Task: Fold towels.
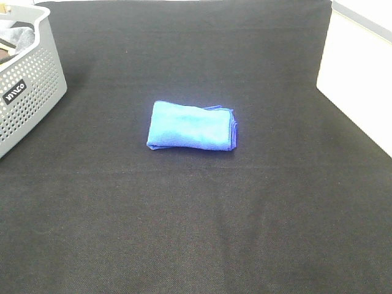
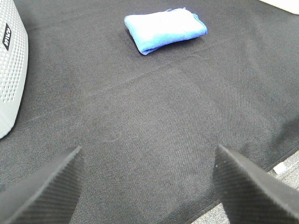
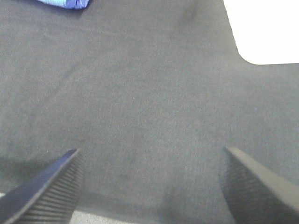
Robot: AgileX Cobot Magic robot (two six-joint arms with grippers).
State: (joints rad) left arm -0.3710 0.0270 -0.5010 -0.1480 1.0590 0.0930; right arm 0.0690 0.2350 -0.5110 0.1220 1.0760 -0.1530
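Jaws of both the left gripper (image 2: 147, 186) and right gripper (image 3: 149, 186) stand spread wide and empty above the black mat (image 1: 196, 214), well apart from the folded blue towel (image 1: 191, 126) lying mid-mat, right of the grey basket (image 1: 27, 92).

The towel (image 1: 191, 126) is soft, fuzzy blue cloth; the table cover (image 1: 196, 233) is matt black woven fabric; the basket (image 1: 27, 92) is perforated grey plastic.
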